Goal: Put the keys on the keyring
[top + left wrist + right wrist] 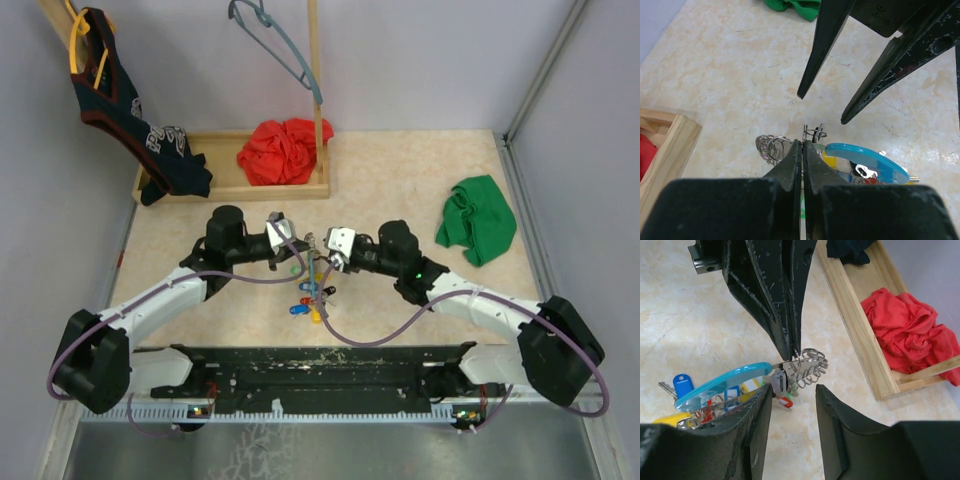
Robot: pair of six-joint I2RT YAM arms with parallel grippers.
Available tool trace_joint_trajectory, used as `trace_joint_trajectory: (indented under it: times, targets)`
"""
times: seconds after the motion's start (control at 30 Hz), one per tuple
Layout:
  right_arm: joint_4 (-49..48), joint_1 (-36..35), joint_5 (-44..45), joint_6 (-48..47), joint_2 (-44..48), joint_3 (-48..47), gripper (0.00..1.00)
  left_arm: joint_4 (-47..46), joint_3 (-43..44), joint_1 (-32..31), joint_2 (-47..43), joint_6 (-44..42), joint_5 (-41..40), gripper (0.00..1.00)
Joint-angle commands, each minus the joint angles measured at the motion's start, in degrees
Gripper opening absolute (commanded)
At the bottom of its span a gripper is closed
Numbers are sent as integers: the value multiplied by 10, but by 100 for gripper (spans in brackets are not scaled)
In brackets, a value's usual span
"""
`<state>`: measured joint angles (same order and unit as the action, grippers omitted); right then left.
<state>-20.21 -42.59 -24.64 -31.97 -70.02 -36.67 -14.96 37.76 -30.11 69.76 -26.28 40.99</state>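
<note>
The keyring (720, 382) has a light-blue section and a thin grey wire end, and hangs well above the table. My left gripper (803, 142) is shut on that wire end; its fingers (785, 315) come down from above in the right wrist view. A bunch of small silver split rings (810, 367) sits on the wire by the left fingertips. Keys with blue (682, 383), yellow (665, 419) and red (785, 401) heads hang under the blue section. In the top view the keys (310, 300) lie between the arms. My right gripper (792, 390) is open, facing the ring's end, holding nothing.
A wooden tray (228, 188) at the back holds a red cloth (285, 150) and a dark shirt (130, 110). A green cloth (478, 220) lies at the right. A grey-blue hanger (280, 45) hangs on a wooden post.
</note>
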Motion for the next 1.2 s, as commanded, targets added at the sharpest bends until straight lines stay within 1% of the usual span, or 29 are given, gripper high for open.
trace_joint_trajectory:
  times: [0.0,0.27,0.4,0.63,0.77,1.03,1.1,1.17]
  targets:
    - [-52,-7,8,47,8,10,41,-37,14,2,1,13,-1,0]
    - [-137,-16,26,62,-31,21,43,-50,12,2,1,24,2,0]
    - [-143,-15,13,65,-55,11,43,-55,9,2,-1,25,7,0]
    - [-157,-15,16,59,-83,6,44,-67,3,2,-6,26,21,0]
    - [-151,-15,6,56,-91,-2,42,-79,-2,3,-8,29,27,0]
    - [-144,-9,-12,51,-72,0,28,-107,-15,2,-6,40,37,0]
    - [-135,-8,-16,48,-67,-4,19,-112,-17,4,-4,42,41,0]
    - [-115,-8,-14,42,-59,-9,5,-113,-20,4,-7,40,39,0]
